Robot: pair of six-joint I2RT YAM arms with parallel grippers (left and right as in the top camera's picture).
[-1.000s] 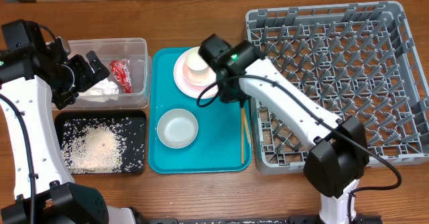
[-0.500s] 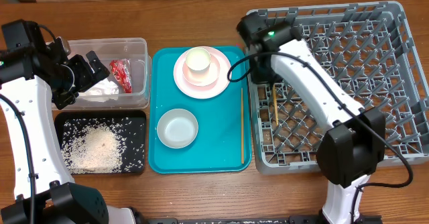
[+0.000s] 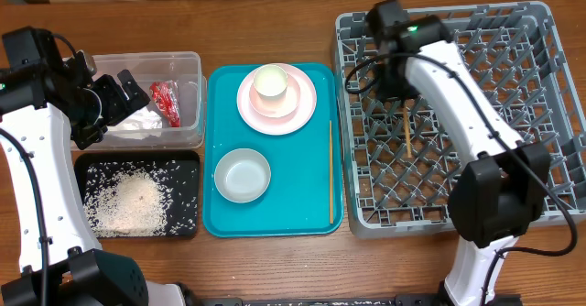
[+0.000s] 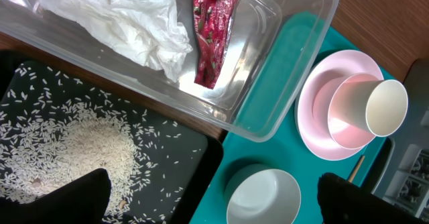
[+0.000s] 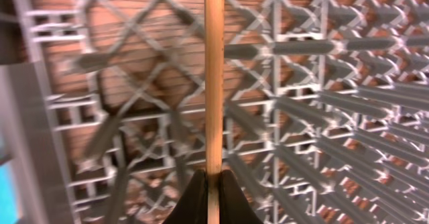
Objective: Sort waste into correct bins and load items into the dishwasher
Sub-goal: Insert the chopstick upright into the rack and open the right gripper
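Observation:
My right gripper [image 3: 404, 100] is shut on a thin wooden chopstick [image 3: 407, 132] and holds it above the grid floor of the grey dish rack [image 3: 540, 114]. In the right wrist view the chopstick [image 5: 214, 76] runs straight up from the pinched gripper [image 5: 213, 184]. A second chopstick [image 3: 330, 173] lies on the teal tray. My left gripper [image 3: 128, 91] stands open over the clear tub [image 3: 192, 68], which holds the red wrapper [image 4: 213, 33] and the white tissue [image 4: 127, 23]. Rice [image 4: 80, 147] covers the black tray [image 3: 188, 196].
On the teal tray [image 3: 302, 205] a cream cup [image 3: 271, 83] sits in a pinkish bowl on the pink plate [image 3: 298, 114]. A grey-white bowl [image 3: 243, 175] stands nearer the front. The rack fills the table's right side.
My right arm has carried the chopstick from the teal tray's right edge rightward, over the rack's wall, to above the rack floor. The left arm has not moved.

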